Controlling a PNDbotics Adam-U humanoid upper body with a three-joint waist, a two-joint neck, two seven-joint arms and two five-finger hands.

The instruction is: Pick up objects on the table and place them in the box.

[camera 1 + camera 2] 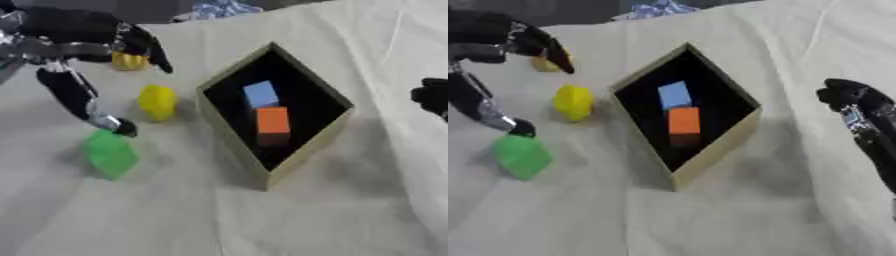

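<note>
**A:** Green is what the left robot hand (83, 60) is going for, I'd say; its fingers are spreading wide and holding nothing, with one long digit reaching down so its tip is hanging right at the top edge of the green block (110, 154). Whether it is touching, I cannot tell.

**B:** Agreed. And the yellow block (158, 102) is sitting just inside that open span, between the lowered digit and the other fingers up top. A second yellow thing (129, 61) is lying half hidden under those upper fingers.

**A:** So which piece is it closing on? I'm judging the green one, since it is nearest the lowered fingertip. To do that well, the palm should be coming down over the block, fingers on opposite faces, without nudging the yellow block aside.

**B:** The box (308, 149) is lying to the right of that robot hand, near the yellow block, already holding a blue block (261, 94) and an orange block (273, 121). The carry is short, but the wall is tall, so the lift needs to be clearing the rim.

**A:** The right robot hand (852, 102) is idling far across the cloth-covered desk (350, 210), beyond the box, fingers curled around nothing
</note>
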